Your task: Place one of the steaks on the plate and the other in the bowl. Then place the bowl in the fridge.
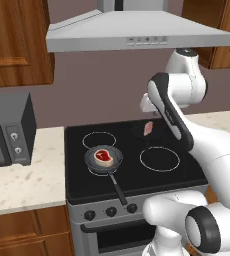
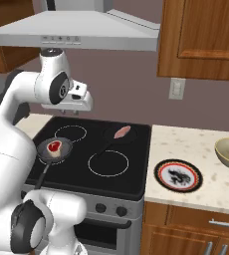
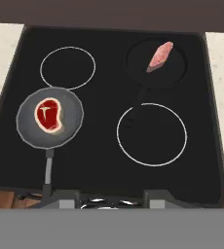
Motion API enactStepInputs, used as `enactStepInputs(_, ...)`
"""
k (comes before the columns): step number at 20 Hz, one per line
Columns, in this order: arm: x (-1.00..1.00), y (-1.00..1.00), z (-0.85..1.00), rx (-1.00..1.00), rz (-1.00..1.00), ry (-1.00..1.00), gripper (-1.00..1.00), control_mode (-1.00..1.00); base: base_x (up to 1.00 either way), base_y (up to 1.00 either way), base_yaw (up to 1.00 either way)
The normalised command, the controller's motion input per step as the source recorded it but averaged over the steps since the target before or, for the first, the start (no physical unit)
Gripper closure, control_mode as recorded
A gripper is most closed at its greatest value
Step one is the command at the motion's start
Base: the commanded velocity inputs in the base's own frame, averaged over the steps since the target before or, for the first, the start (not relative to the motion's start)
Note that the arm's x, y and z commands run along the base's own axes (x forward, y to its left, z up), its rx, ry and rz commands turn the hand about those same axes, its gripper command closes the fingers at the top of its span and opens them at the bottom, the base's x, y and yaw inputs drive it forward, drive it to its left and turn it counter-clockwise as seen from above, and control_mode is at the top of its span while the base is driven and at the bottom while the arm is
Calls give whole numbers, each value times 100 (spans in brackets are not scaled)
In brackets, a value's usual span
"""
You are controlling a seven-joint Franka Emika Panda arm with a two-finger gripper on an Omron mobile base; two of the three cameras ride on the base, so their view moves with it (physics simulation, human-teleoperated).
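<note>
Fingers of the gripper (image 2: 74,108) point down from high over the stove (image 2: 136,164), and I cannot tell whether they stand wide or narrow; nothing shows between them. The hand hangs just under the hood (image 2: 86,30), over the front middle part of the cooktop, well above both pans. One steak (image 3: 48,115) lies flat in a grey pan (image 3: 72,126) on the front left burner, red face up with a pale fat rim, the pan's handle running toward the stove's front edge. A second steak (image 3: 160,56), pinker and seen more edge-on, sits in a black pan (image 3: 177,73) on the back right burner; it looks tilted rather than flat, and that pan's handle runs toward the middle of the cooktop. The front right and back left burners show as bare white rings. On the counter (image 2: 206,144) right of the stove, the plate (image 2: 158,175) sits near the front edge, just beside the cooktop, with a black rim, a red ring and a dark figure on its white centre. The bowl (image 2: 228,158) stands farther right and a little farther back, apart from the plate, upright, cut by the picture's edge. Both steaks are well apart from plate and bowl. Left of the stove, a dark oven (image 1: 9,130) with two knobs stands on the counter.
</note>
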Motion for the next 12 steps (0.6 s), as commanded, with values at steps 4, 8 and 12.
enactStepInputs(4,5,4,-14,0,-4,-4,-100,-100,0,0,0)
enactStepInputs(8,19,0,-51,-3,-5,-4,-100,-100,0,0,0)
enactStepInputs(12,72,-21,-56,-1,-14,0,-100,-100,0,0,0)
